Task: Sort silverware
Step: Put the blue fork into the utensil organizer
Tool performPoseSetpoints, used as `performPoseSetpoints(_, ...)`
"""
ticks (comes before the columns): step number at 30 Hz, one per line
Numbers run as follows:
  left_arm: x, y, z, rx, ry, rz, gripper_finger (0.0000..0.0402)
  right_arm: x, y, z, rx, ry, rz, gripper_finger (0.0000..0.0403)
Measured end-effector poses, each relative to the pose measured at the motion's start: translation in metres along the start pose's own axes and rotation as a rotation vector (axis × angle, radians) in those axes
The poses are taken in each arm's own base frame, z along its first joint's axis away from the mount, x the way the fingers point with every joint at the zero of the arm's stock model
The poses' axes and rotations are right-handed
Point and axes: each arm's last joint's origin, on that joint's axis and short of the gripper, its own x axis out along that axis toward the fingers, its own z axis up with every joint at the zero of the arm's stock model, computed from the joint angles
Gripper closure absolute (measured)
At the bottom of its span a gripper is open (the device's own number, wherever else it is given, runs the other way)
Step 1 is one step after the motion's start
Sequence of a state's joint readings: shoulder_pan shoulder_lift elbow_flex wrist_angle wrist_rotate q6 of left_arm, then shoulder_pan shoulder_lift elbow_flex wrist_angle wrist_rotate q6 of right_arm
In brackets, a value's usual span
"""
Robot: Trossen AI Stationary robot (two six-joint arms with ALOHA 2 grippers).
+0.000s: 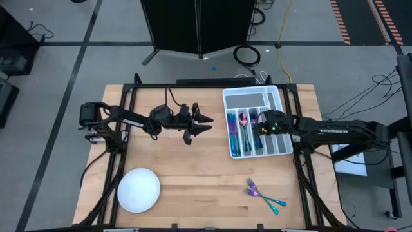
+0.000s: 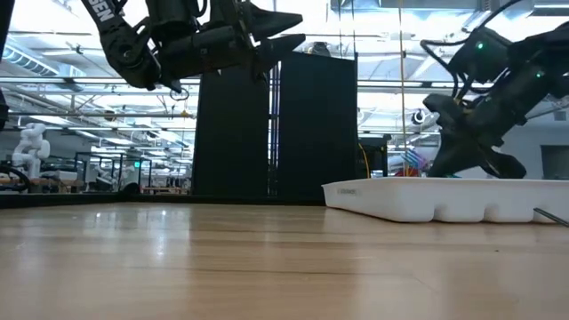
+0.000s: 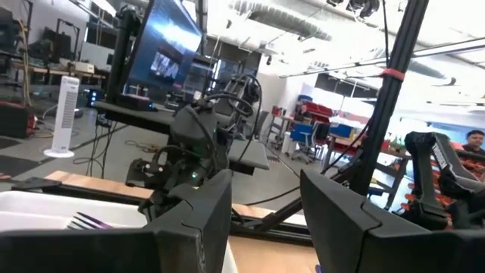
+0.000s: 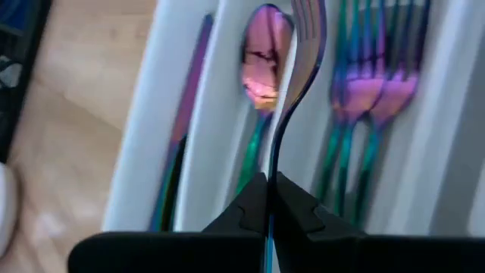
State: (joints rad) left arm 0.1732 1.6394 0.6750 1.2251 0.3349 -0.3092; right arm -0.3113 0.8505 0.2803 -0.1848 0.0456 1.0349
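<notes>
Two dark fingers of the right pincer (image 4: 270, 199) are clenched on the stem of a fork (image 4: 292, 83), holding it over the white divided tray (image 1: 279, 98), above the divider between a pink-bowled spoon (image 4: 262, 64) and a row of forks (image 4: 375, 83). White lettering on the right arm reads "TROSSEN". Left pincer (image 1: 205, 122) hangs released and empty above the worktop (image 1: 193, 167), well apart from the tray. Two more pieces of silverware (image 1: 264, 194) lie near the worktop's front edge, and a round white plate (image 1: 138, 189) sits at the front left.
</notes>
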Motion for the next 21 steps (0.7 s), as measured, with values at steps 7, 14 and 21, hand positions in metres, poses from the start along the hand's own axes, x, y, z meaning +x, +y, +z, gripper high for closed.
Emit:
performPoseSetpoints(7,0.000,0.001,0.000,0.000,0.001,0.005,0.0244,0.009,-0.007,0.002,0.004,0.043,-0.058,0.0403)
performPoseSetpoints(14,0.000,0.001,0.000,0.000,0.001,0.007,0.0244,0.021,-0.011,0.003,0.004,0.071,-0.091,0.0403)
performPoseSetpoints(21,0.000,0.001,0.000,-0.001,0.001,0.007,0.0244,0.026,-0.013,0.002,0.004,0.075,-0.129,0.0394)
